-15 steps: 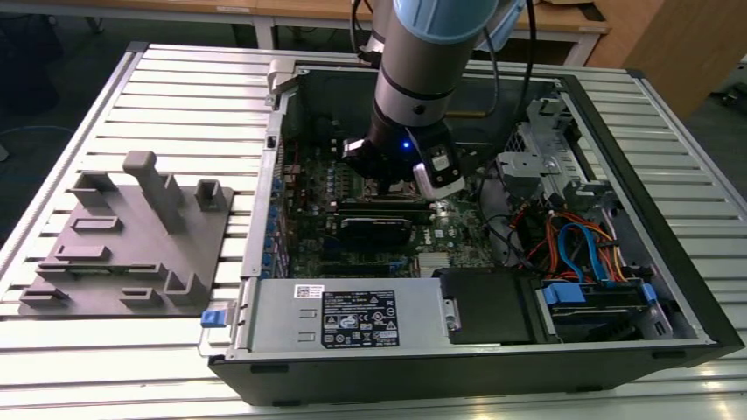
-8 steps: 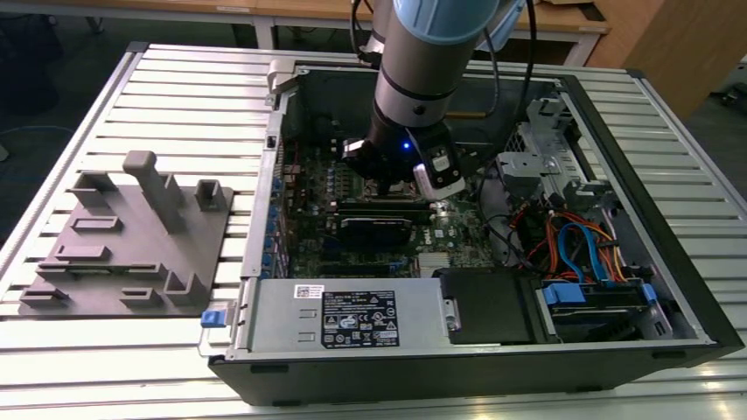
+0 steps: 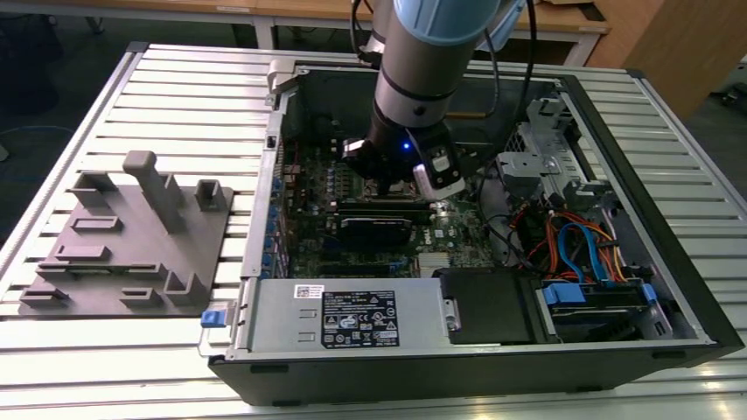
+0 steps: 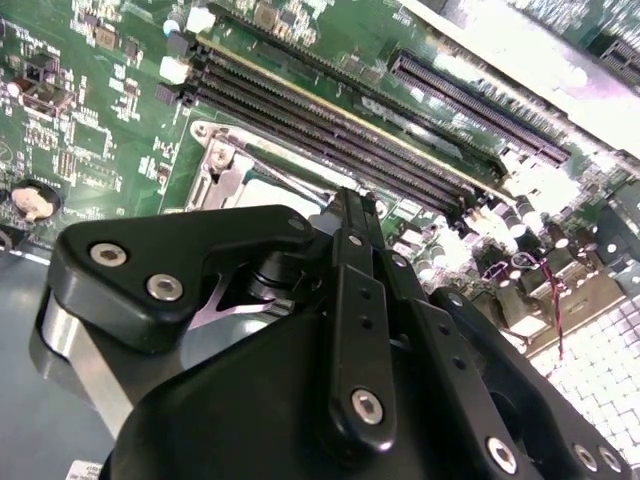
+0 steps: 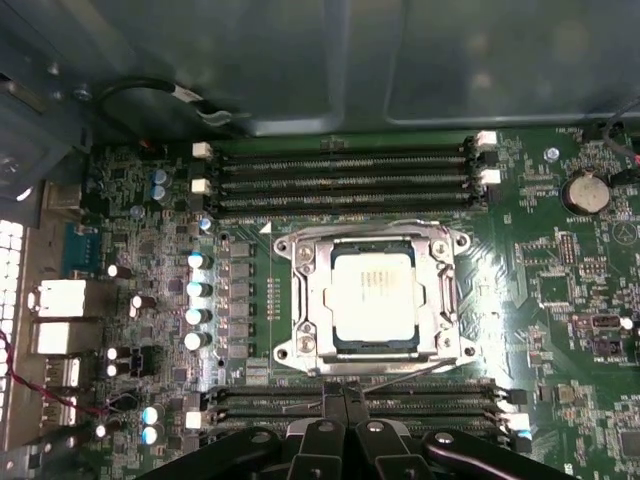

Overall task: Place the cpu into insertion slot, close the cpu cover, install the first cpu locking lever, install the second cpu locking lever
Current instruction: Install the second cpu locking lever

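The pincer (image 5: 345,405) hangs low over the motherboard, fingertips pressed together on nothing, just beside the insertion slot (image 5: 372,295). There the cpu (image 5: 373,293) lies seated, the cpu cover (image 5: 312,300) folded flat around it. Beyond run memory slots (image 5: 340,172).

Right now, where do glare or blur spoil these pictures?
In the first wrist view, glare washes the silver-tan square cpu top and the green circuit board beside it. In the second wrist view, the black claw body looms sharp, but a white metal edge blows out.
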{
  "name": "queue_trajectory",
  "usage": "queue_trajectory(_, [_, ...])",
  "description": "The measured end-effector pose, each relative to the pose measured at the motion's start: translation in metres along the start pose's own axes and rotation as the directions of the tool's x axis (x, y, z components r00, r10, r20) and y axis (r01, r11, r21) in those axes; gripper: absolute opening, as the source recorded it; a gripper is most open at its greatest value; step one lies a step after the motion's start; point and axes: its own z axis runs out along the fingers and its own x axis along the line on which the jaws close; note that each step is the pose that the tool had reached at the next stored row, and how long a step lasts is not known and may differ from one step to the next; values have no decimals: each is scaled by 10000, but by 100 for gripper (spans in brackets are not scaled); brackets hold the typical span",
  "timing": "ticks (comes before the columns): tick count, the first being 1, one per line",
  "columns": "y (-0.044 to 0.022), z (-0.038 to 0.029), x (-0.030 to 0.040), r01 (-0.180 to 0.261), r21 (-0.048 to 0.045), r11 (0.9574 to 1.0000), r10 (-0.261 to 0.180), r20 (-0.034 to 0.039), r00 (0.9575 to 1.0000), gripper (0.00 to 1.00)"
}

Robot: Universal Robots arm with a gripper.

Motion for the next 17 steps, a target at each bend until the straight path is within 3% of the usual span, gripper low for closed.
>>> queue_trajectory(1, [-3, 2, 0, -2, -64, 10000, 1, -19, 10000, 10])
queue_trajectory(3, [-16, 17, 0, -3, -101, 9999, 2, -34, 10000, 10])
queue_trajectory(6, [-36, 57, 21, -7, -98, 10000, 6, -53, 10000, 10])
queue_trajectory(11, [-57, 133, 114, -11, -101, 9999, 10, -72, 10000, 10])
queue_trajectory(17, [-60, 147, 141, -7, -156, 9999, 6, -75, 10000, 10])
